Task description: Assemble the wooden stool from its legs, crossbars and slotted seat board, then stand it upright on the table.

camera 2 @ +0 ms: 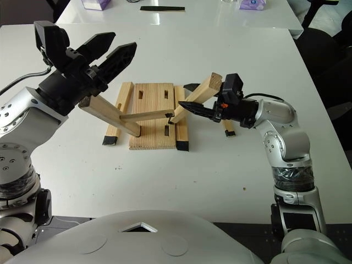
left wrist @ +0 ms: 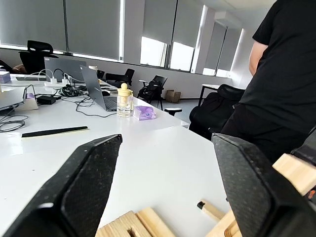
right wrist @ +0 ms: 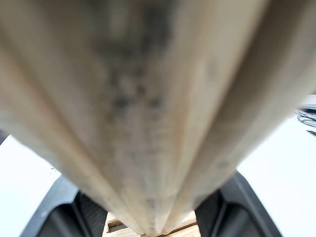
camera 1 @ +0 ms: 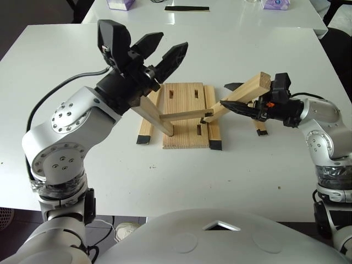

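The right gripper (camera 1: 225,94) was clamped on a tilted leg (camera 1: 250,88) whose long axis ran down and leftward toward the right side of the slotted seat board (camera 1: 184,91), flat on the table (camera 1: 247,176). A crossbar (camera 1: 187,114), not yet joined to it, stuck out from a second leg (camera 1: 157,118) beneath the left gripper (camera 1: 171,42) (fingers (camera 1: 148,44) spread wide, nothing between them). Whether either leg's foot was seated in the board was hidden, as was what propped the second leg.
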Tool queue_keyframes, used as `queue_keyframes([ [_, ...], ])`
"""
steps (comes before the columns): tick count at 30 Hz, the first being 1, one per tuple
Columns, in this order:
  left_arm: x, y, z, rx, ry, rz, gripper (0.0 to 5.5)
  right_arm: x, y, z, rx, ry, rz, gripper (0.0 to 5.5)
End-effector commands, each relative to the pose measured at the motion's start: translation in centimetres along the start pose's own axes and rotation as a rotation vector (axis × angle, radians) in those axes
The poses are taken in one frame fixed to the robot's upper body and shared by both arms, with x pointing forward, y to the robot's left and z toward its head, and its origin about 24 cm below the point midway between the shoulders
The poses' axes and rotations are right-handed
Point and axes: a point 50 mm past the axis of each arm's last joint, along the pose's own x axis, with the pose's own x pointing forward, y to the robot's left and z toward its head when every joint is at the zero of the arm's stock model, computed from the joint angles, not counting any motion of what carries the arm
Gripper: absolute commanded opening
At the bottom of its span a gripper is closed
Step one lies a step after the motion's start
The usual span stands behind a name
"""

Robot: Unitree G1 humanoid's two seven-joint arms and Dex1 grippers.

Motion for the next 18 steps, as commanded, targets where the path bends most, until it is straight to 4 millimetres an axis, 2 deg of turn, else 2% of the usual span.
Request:
queue_keyframes([
  [1,0.1,0.6,1.8,-0.026,-0.108,0.020,3.39,-0.1,0.4,1.0,0.004,-0.003,0.058,2.01],
  [7,0.2,1.9,4.2,-0.063,-0.253,0.079,3.39,0.3,1.0,0.9,0.026,0.000,0.101,2.01],
  [10,-0.1,3.8,5.1,-0.071,-0.304,0.184,3.39,0.7,1.1,0.4,0.031,0.016,0.123,2.01],
  [13,-0.2,4.8,5.0,-0.097,-0.328,0.235,3.39,0.9,0.5,0.0,0.035,0.041,0.139,2.01],
  [18,-0.6,5.3,4.3,-0.102,-0.334,0.258,3.39,0.7,-0.3,0.0,0.043,0.077,0.181,2.01],
])
